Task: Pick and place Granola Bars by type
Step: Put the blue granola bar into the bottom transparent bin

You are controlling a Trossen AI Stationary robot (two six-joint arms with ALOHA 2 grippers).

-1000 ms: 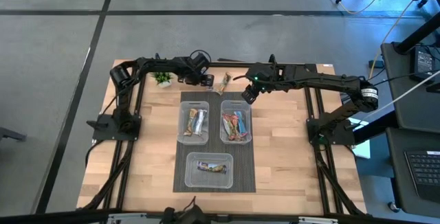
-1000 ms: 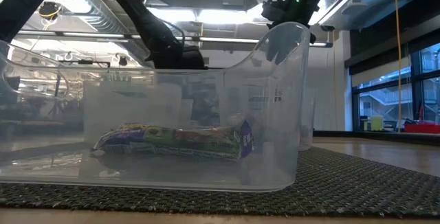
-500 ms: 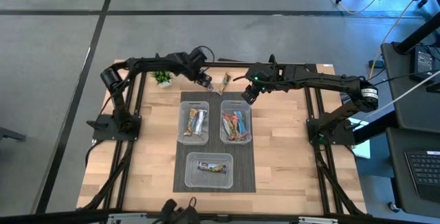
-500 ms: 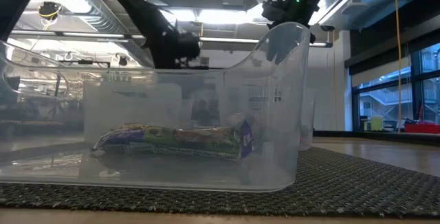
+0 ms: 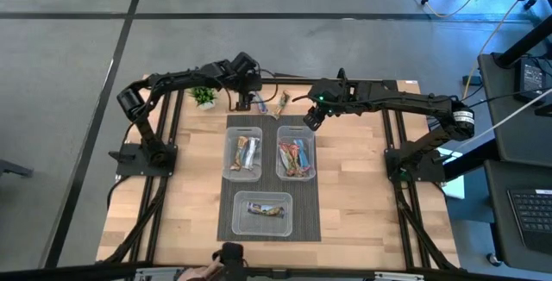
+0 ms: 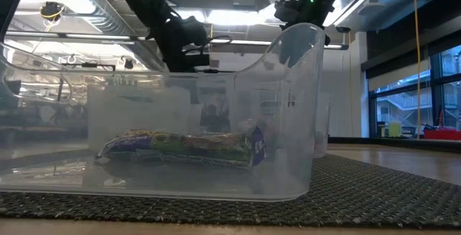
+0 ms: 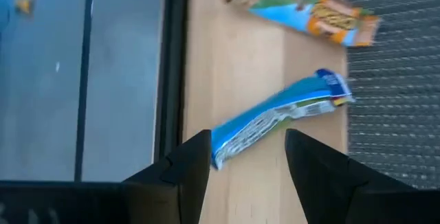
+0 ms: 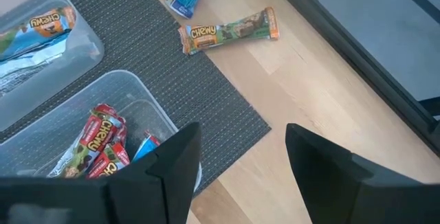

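Observation:
A blue-white granola bar (image 7: 282, 110) lies flat on the wood at the table's far edge, beside the dark mat (image 5: 267, 177). A brown-orange bar (image 7: 302, 11) lies just past it (image 5: 281, 103). My left gripper (image 7: 247, 136) hangs open above the blue-white bar's end, with a finger on either side and clear of it; the high view shows this gripper (image 5: 247, 103) too. My right gripper (image 8: 240, 176) hovers open over the mat's far right corner (image 5: 310, 119), holding nothing.
Three clear bins stand on the mat: one with blue-white bars (image 5: 244, 153), one with red bars (image 5: 296, 158), and a near one with a single bar (image 5: 263, 209). A small green plant (image 5: 204, 97) stands left of my left gripper.
My left gripper has risen from the table and rolled about its own axis, staying over the far edge. Both loose bars lie where they were. My right arm has kept still.

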